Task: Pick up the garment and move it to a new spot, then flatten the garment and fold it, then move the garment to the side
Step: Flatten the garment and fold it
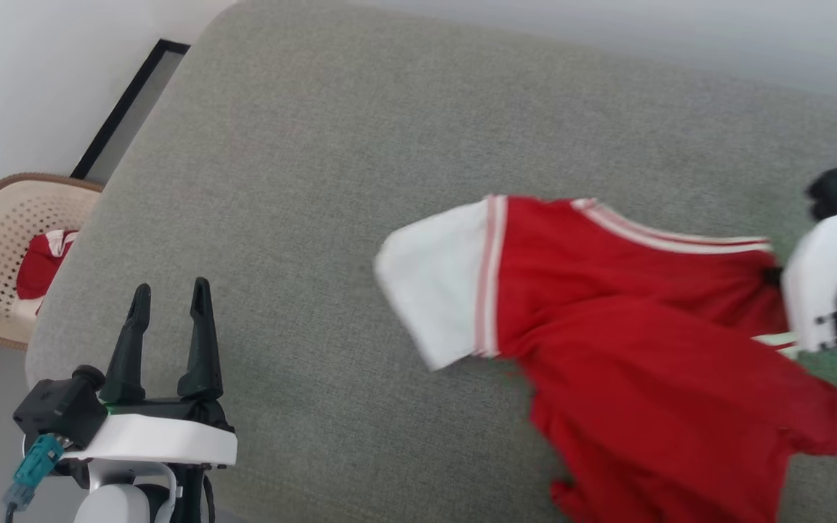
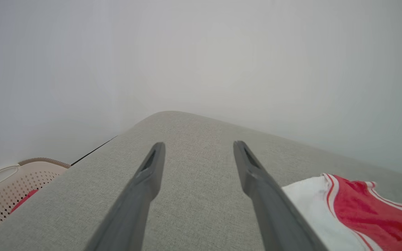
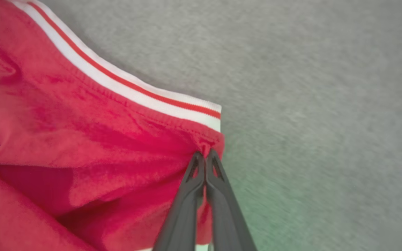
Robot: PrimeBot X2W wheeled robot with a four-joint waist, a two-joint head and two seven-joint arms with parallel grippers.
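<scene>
The shirt (image 1: 644,349) lies crumpled by the cushion's (image 1: 360,145) right edge, white sleeve toward the middle; the right gripper (image 3: 204,155) is pinched tight on its red corner beside the striped trim; the left gripper (image 1: 170,294) hovers spread wide over the near left corner.

The left end effector (image 1: 171,287) has two long dark tapered fingers (image 1: 200,341) on a white bracket (image 1: 164,442), beside a black block (image 1: 55,410) and teal plug (image 1: 35,465) on a cable (image 1: 10,513); the right end effector (image 3: 205,153) has slotted dark fingers and a white frame (image 1: 811,290)
</scene>
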